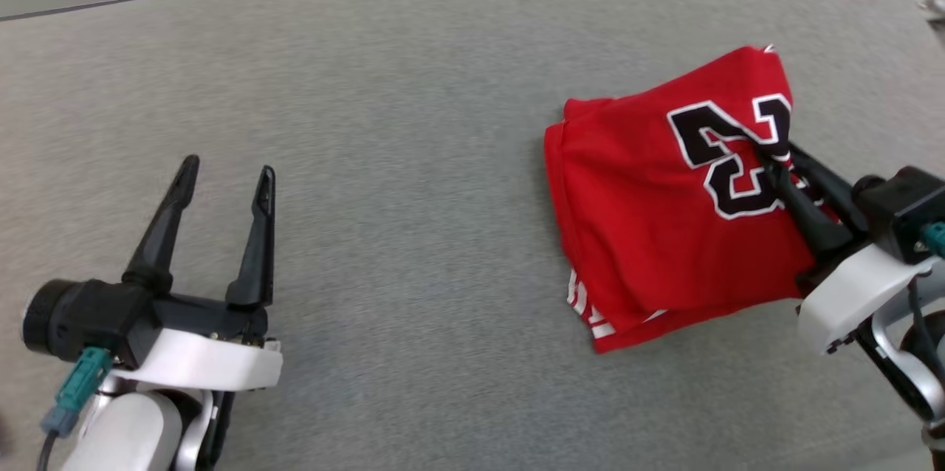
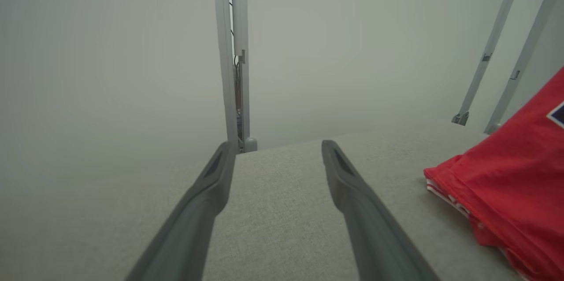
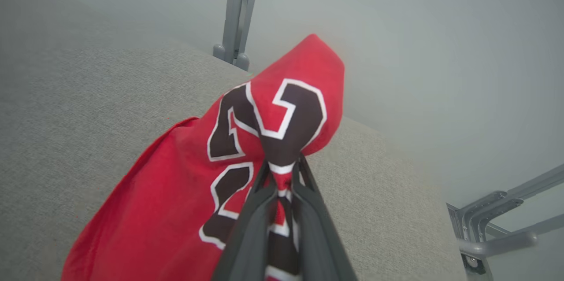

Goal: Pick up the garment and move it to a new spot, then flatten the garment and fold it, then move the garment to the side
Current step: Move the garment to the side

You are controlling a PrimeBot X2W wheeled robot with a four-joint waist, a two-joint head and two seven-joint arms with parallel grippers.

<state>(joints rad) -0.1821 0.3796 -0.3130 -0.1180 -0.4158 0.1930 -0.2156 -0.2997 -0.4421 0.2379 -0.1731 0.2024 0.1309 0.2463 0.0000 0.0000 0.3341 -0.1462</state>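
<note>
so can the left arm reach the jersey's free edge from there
Probably yes: the left gripper stands open, only bare grey surface lies between it and the red jersey, and the right gripper pinches its right side.

Light is even and diffuse throughout. In my head view the grey woven fabric surface [image 1: 413,161] reads slightly soft, and the folded red jersey with black numerals [image 1: 642,220] casts only a thin dark shadow along its left edge. In both wrist views the background melts into pale haze, the long dark fingers [image 2: 194,219] blur near the lens, and the grey metal uprights [image 2: 484,57] lean at the frame's edge.
</note>
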